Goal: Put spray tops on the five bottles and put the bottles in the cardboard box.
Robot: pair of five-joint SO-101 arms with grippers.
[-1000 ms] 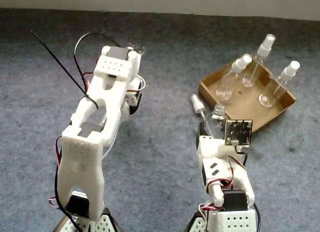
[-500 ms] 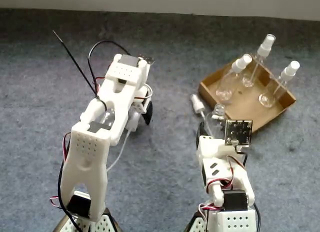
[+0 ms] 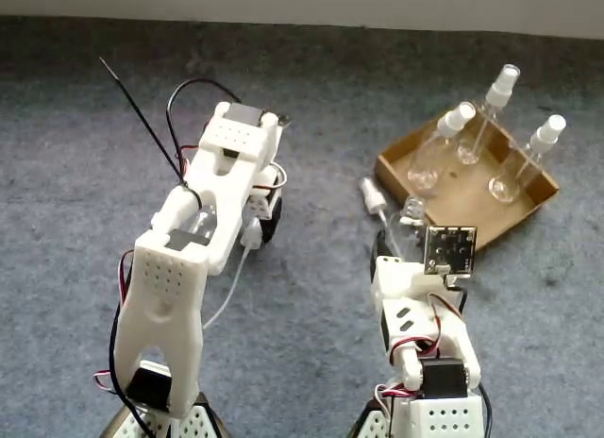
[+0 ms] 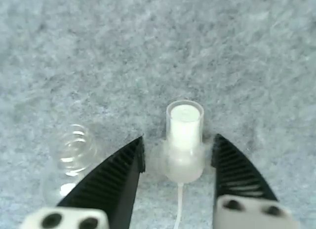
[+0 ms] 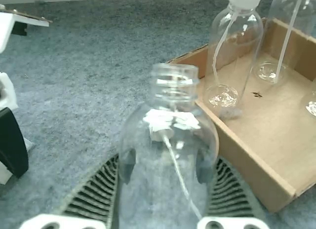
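Now, left tool open astride spray top, right tool gripping uncapped bottle, 3 bottles in box

Shallow brown cardboard box sits far right on the grey carpeted bench, with three clear capped spray bottles upright inside. Loose white spray top lies just left of the box. Clear open-necked bottle is clamped in the right tool, box behind. Left tool straddles a second white spray top without touching it; an uncapped clear bottle lies beside it.
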